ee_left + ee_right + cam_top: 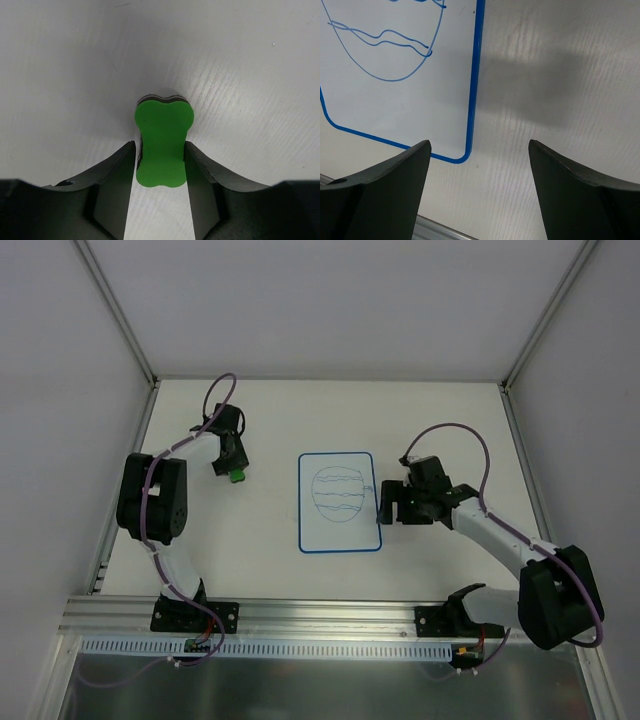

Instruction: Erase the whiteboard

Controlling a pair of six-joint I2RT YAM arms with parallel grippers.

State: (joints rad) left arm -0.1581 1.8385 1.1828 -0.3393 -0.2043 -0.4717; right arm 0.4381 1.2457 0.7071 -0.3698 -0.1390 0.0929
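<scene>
The whiteboard (340, 503) lies flat in the middle of the table, blue-bordered, with a blue circle and wavy lines drawn on it. Its lower right corner (395, 75) shows in the right wrist view. A small green block (236, 475) with a dark underside sits on the table left of the board. My left gripper (232, 468) is down over it, and in the left wrist view the green block (164, 145) sits between the fingers, which touch both its sides; the left gripper (160, 147) is closing on it. My right gripper (383, 502) stands open at the board's right edge, nothing between its fingers (479, 142).
An aluminium rail (320, 615) runs along the near table edge by the arm bases. White walls with metal corner posts (125, 325) enclose the back and sides. Purple cables loop above both arms.
</scene>
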